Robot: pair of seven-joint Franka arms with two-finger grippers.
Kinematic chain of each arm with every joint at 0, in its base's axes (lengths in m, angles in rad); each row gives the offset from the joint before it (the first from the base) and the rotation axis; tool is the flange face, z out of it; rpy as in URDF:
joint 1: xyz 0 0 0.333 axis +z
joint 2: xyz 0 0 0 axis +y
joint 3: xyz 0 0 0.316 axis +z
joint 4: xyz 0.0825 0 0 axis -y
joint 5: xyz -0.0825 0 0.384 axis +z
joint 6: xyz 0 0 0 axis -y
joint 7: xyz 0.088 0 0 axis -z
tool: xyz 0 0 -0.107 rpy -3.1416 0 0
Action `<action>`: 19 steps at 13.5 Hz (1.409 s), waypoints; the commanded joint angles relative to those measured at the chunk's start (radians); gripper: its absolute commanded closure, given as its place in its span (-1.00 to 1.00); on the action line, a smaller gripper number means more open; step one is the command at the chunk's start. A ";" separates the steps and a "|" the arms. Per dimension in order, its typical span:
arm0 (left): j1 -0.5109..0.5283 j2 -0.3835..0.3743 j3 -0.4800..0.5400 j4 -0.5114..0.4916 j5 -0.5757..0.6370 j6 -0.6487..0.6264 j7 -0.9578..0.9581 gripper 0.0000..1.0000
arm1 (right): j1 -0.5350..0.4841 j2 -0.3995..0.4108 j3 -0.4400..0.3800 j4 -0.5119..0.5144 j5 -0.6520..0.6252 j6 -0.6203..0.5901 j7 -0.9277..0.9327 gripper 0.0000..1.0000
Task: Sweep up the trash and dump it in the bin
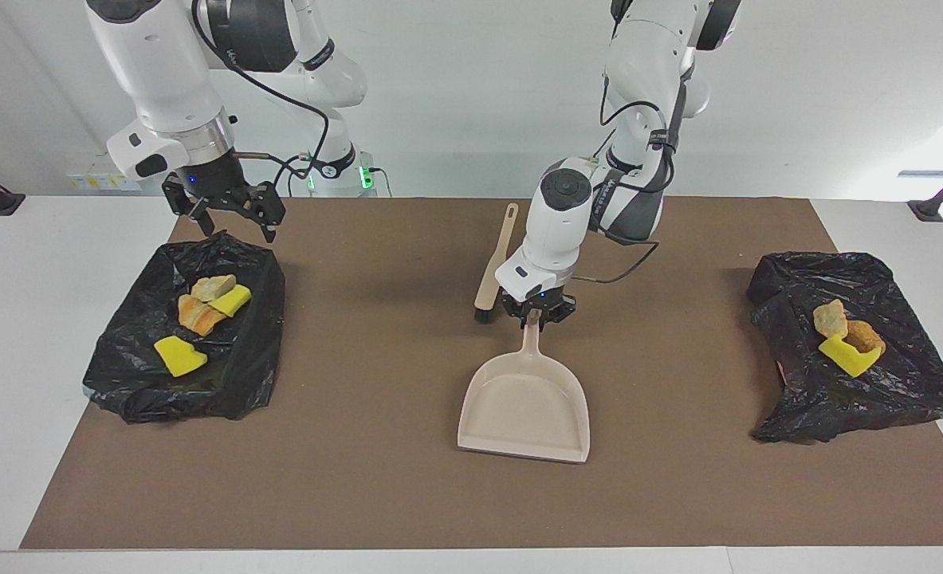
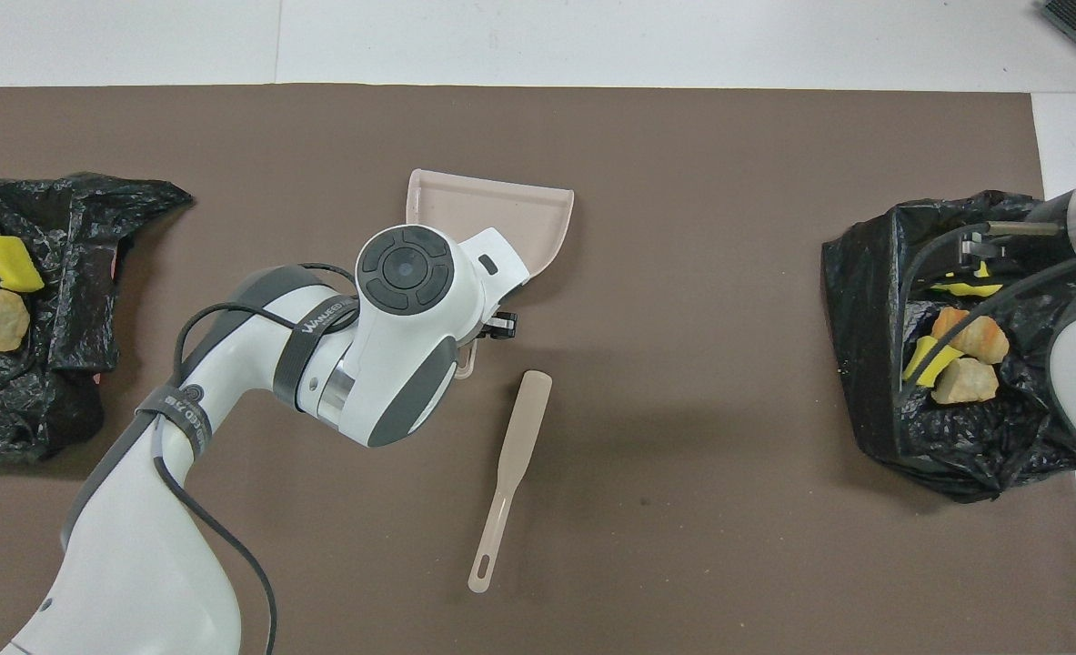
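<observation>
Trash: seven small scraps, yellow sponge pieces and tan, brown and orange bread-like chunks, all lying in two black bag-lined bins.

Bin at the right arm's end (image 1: 120,375): four scraps (image 1: 208,307), including a yellow sponge (image 1: 178,355).

Bin at the left arm's end (image 1: 901,391): three scraps (image 1: 847,335), touching one another.

Dustpan (image 1: 527,402): beige, flat on the bench (image 1: 678,494) mid-table, handle pointing toward the robots, mouth away.

Brush (image 1: 493,267): beside the dustpan handle, bristles away from the robots.

Left gripper (image 1: 536,312): fingers opening at the dustpan handle.

Right gripper (image 1: 234,223): over its bin's edge, fingers spread, holding nothing.
</observation>
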 commanded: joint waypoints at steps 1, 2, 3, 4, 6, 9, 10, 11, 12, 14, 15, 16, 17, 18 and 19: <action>0.000 -0.023 0.015 -0.005 -0.007 -0.031 0.008 -1.00 | -0.032 -0.018 0.015 -0.024 0.010 0.031 -0.001 -1.00; 0.002 -0.031 0.024 -0.005 -0.007 -0.042 0.009 -1.00 | -0.035 -0.017 0.016 0.008 0.010 0.028 -0.001 -1.00; 0.021 -0.043 0.025 0.003 -0.007 -0.065 0.012 -1.00 | -0.041 -0.020 0.018 0.011 0.010 0.022 -0.001 -1.00; 0.052 -0.059 0.025 0.007 -0.006 -0.082 0.014 -1.00 | -0.038 -0.030 0.009 0.014 0.010 0.013 -0.002 -1.00; 0.100 -0.071 0.024 0.026 -0.004 -0.117 0.030 -1.00 | -0.008 -0.034 -0.025 0.011 0.010 0.005 -0.002 -1.00; 0.204 -0.120 0.022 0.062 -0.018 -0.214 0.168 -1.00 | 0.072 -0.035 -0.103 0.011 0.010 -0.041 0.001 -1.00; 0.236 -0.146 0.022 0.069 -0.027 -0.249 0.202 -1.00 | 0.098 -0.035 -0.143 0.011 0.010 -0.045 0.001 -1.00; 0.283 -0.167 0.021 0.070 -0.051 -0.275 0.271 -1.00 | 0.115 -0.035 -0.166 0.011 0.010 -0.047 0.000 -1.00; 0.317 -0.190 0.024 0.085 -0.073 -0.315 0.350 -1.00 | 0.113 -0.037 -0.169 0.010 0.010 -0.047 -0.001 -1.00; 0.376 -0.206 0.030 0.115 -0.075 -0.401 0.467 -1.00 | 0.118 -0.035 -0.165 0.010 0.008 -0.033 0.000 -1.00; 0.397 -0.227 0.030 0.115 -0.075 -0.436 0.538 -1.00 | 0.118 -0.035 -0.162 0.011 0.008 -0.033 -0.002 -1.00; 0.431 -0.262 0.032 0.112 -0.073 -0.465 0.623 -1.00 | 0.118 -0.035 -0.163 0.011 0.008 -0.033 -0.002 -1.00; 0.457 -0.289 0.036 0.105 -0.073 -0.479 0.674 -1.00 | 0.115 -0.035 -0.162 0.011 0.008 -0.033 -0.004 -1.00; 0.469 -0.309 0.038 0.105 -0.073 -0.499 0.690 -1.00 | 0.112 -0.035 -0.163 0.011 0.008 -0.033 -0.005 -1.00; 0.482 -0.322 0.041 0.105 -0.070 -0.508 0.689 -1.00 | 0.112 -0.035 -0.162 0.011 0.008 -0.033 -0.005 -1.00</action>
